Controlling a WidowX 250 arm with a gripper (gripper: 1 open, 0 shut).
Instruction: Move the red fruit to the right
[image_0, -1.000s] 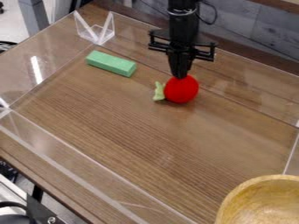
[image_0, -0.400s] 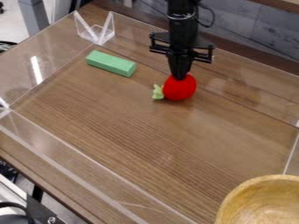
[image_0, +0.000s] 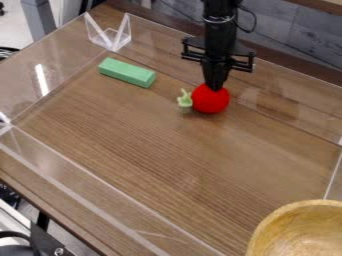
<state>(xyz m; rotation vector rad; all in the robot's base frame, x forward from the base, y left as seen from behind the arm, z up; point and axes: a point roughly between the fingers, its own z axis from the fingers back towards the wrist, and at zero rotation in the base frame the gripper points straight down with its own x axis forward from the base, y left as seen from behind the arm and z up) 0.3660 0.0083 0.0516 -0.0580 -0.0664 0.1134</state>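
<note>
The red fruit (image_0: 210, 98) is a small red ball with a light-green leafy stem sticking out on its left, resting on the wooden table top (image_0: 174, 160). My black gripper (image_0: 214, 81) points straight down right above it, jaws shut, the tip touching the fruit's top. Nothing shows the fruit gripped between the fingers; it sits below the closed tip.
A flat green rectangular block (image_0: 127, 72) lies to the left of the fruit. Clear plastic walls (image_0: 40, 75) ring the table, with a folded clear piece (image_0: 110, 33) at the back left. A wooden bowl (image_0: 301, 232) fills the near right corner.
The gripper and the red fruit under its tip have shifted a little to the right and slightly farther back. The green block has stayed put.
</note>
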